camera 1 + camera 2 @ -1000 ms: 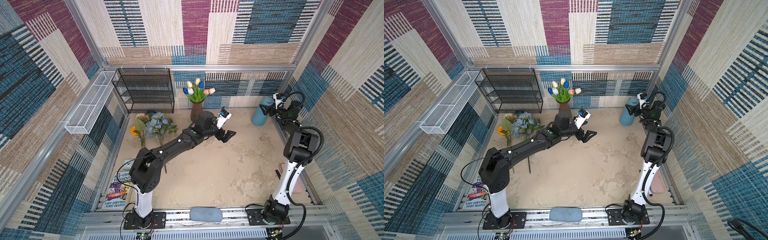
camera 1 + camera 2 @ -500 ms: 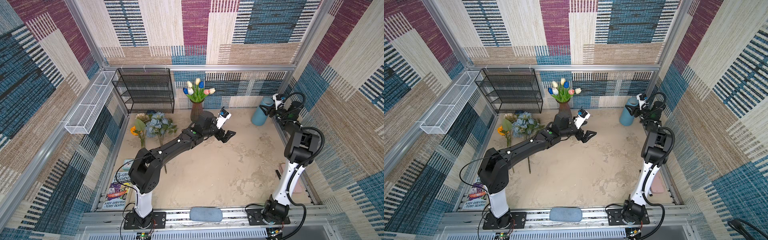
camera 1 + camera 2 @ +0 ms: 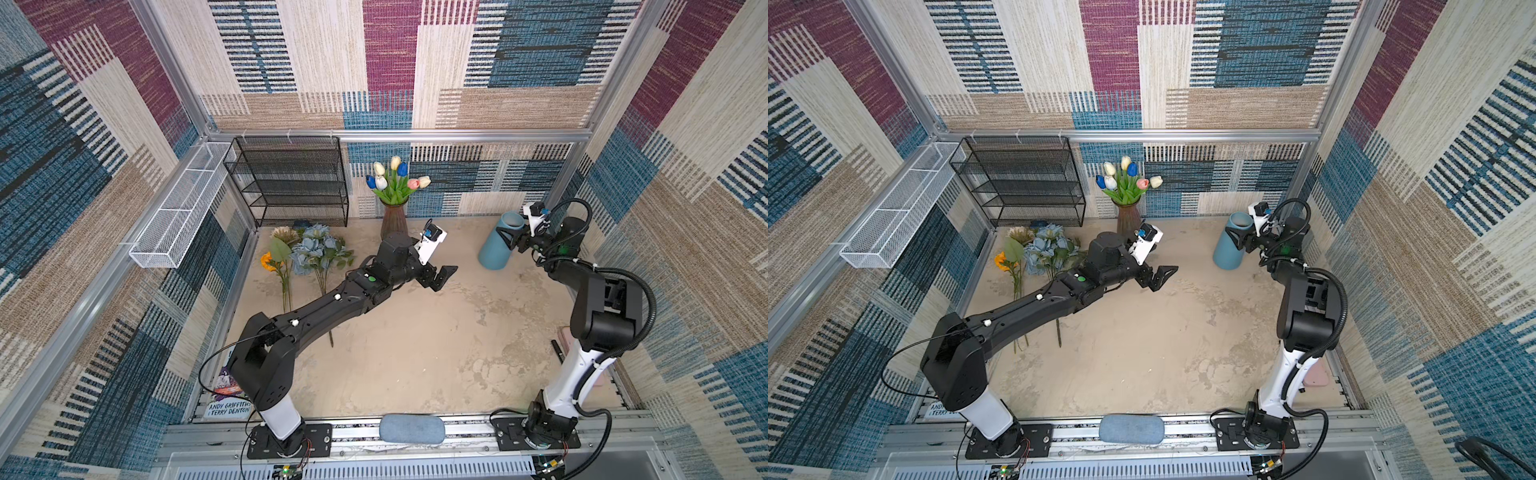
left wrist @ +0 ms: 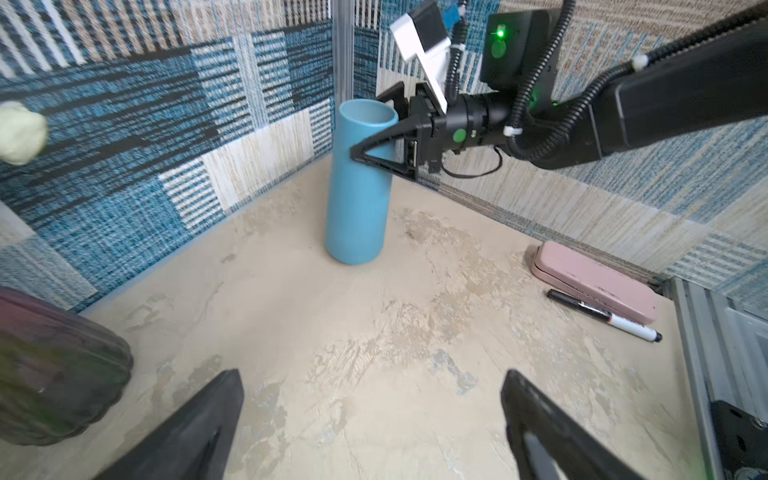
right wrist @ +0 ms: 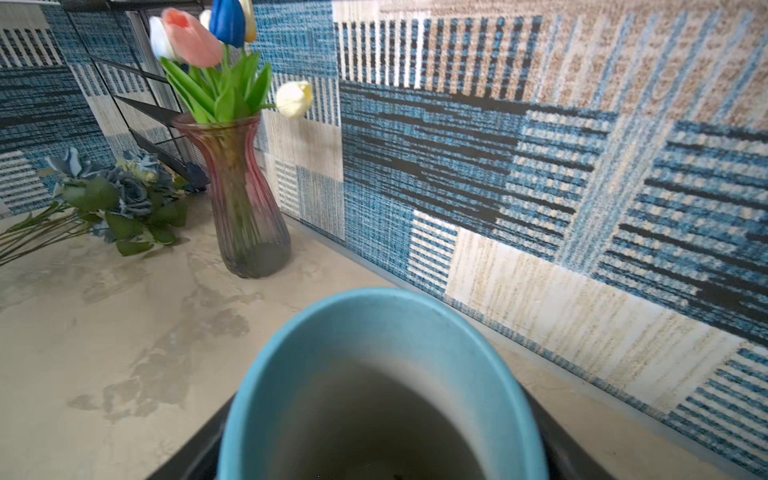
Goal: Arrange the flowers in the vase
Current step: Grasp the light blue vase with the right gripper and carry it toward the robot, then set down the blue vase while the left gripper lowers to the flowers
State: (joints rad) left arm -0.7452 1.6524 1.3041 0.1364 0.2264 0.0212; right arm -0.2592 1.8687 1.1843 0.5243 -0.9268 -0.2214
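The beige table (image 3: pixel 415 332) is carrying a glass vase (image 3: pixel 394 220) at its back edge, a blue vase (image 3: pixel 496 245) back right, loose flowers (image 3: pixel 311 253) lying back left.

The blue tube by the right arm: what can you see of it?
The blue vase is a tall, plain cylinder, matte light blue. Its open top shows a dark, empty inside. It stands about upright on the beige tabletop near the back corner, the right claw clasping it on both sides just below the rim.
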